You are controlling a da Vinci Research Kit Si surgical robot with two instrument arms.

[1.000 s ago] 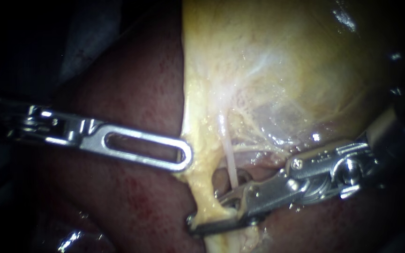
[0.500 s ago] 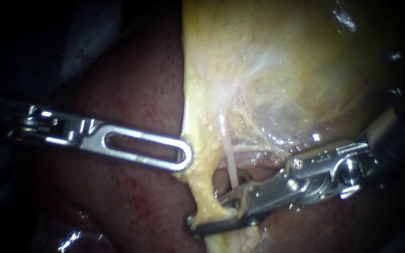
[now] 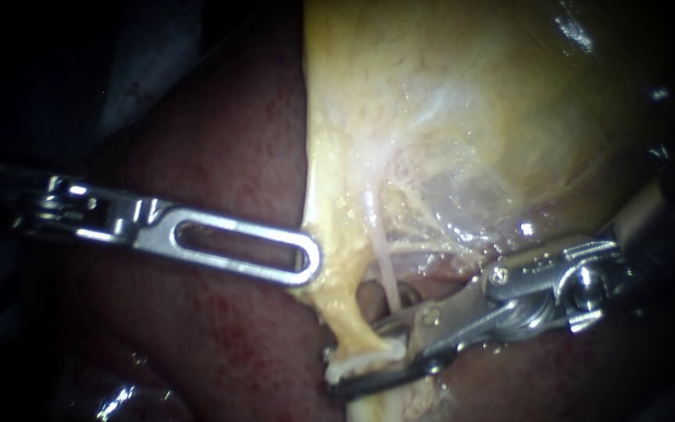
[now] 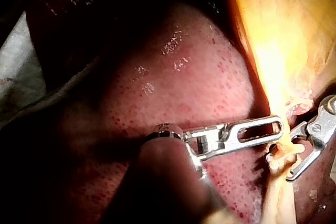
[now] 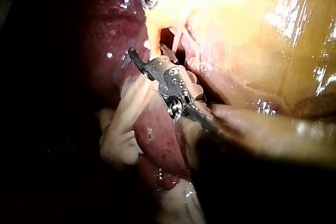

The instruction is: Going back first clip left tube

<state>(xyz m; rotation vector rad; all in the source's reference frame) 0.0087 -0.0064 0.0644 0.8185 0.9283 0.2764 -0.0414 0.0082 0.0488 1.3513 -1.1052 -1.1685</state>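
Steel jaws of the right instrument (image 3: 353, 357) stand parted, straddling the yellow fat-covered left tube (image 3: 345, 316) beneath the pale yellow gallbladder (image 3: 470, 117), whose edge the slotted left instrument (image 3: 310, 266) holds clamped.

Two instruments are in view: the left instrument (image 3: 306, 264) and the right instrument (image 3: 357, 353). The tissue comprises one liver (image 3: 228, 156) and one gallbladder (image 3: 470, 101). Two tubes run down from the gallbladder: one thick yellow tube (image 3: 341, 301) and one thin pale tube (image 3: 384, 270). One whitish band (image 3: 365, 361) crosses the yellow tube; whether it is a clip cannot be told.
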